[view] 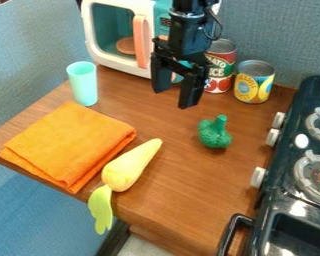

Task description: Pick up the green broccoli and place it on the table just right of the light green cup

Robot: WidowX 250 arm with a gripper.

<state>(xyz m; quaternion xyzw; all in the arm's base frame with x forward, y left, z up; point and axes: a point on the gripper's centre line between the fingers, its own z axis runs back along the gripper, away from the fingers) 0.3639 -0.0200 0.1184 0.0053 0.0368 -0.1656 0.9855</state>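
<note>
Black gripper (175,99) is hanging over the wooden table (149,205), its fingers standing apart; a green toy broccoli (215,135) is sitting nearby.

The broccoli is resting stem up on the tabletop, between the gripper and the black toy stove (271,205), which is lining the right side of the view; behind the gripper, a toy microwave (109,61) is standing at the back, with a red-labelled can (220,70) and a yellow-and-blue can (253,85) standing side by side to its right; a mint-green cup (83,85) is standing upright near the microwave's left end; a folded orange cloth (69,142) is lying at the left; beside it, a pale yellow toy carrot (128,167) is lying aslant, its green leaves reaching over the table's front edge.
</note>
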